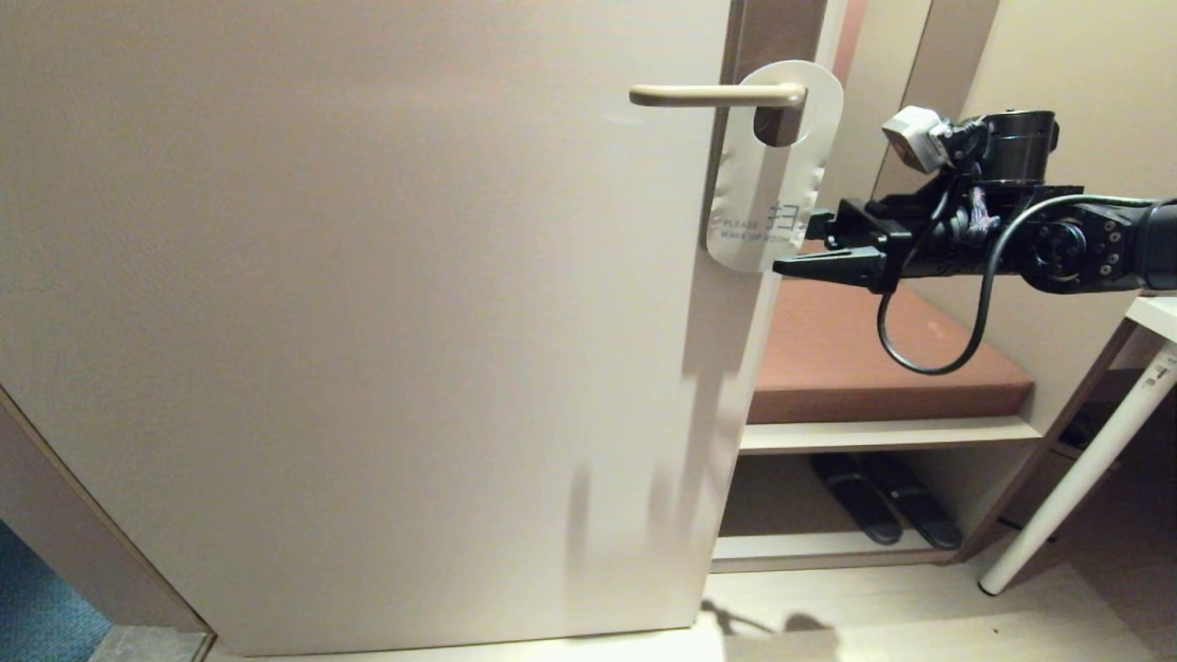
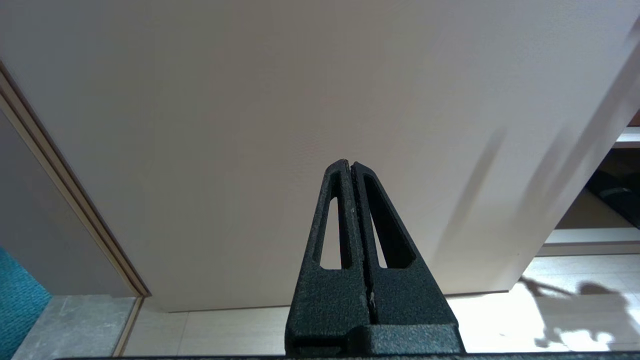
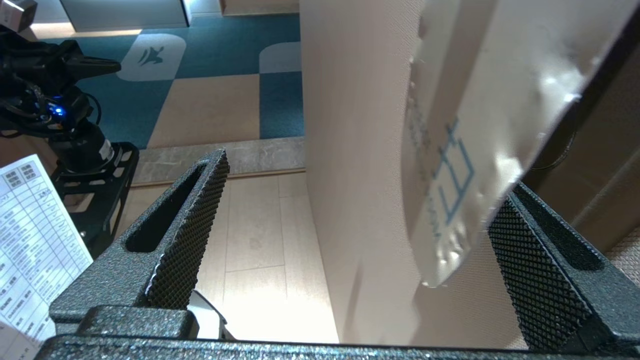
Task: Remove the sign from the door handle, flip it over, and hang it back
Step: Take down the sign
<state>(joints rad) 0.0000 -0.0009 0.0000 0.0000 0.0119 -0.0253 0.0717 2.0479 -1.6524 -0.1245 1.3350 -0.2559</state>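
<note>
White sign [image 1: 768,184] hangs vertical on door handle [image 1: 713,94] | right gripper [image 1: 814,248] fingers spread

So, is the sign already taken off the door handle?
No, the sign hangs on the door handle by its hole, and the open right gripper is only beside its lower end.

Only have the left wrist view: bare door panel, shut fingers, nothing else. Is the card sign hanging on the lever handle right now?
Observer: Yes. The flat white card sign with blue text hangs on the slim beige lever door handle, white face out.
Operator: Where's the right arm?
Observer: The right gripper reaches in level at the sign's lower end, open.
Operator: Gripping it?
Observer: No. In the right wrist view the sign's lower end lies between the two fingers, not clamped.
</note>
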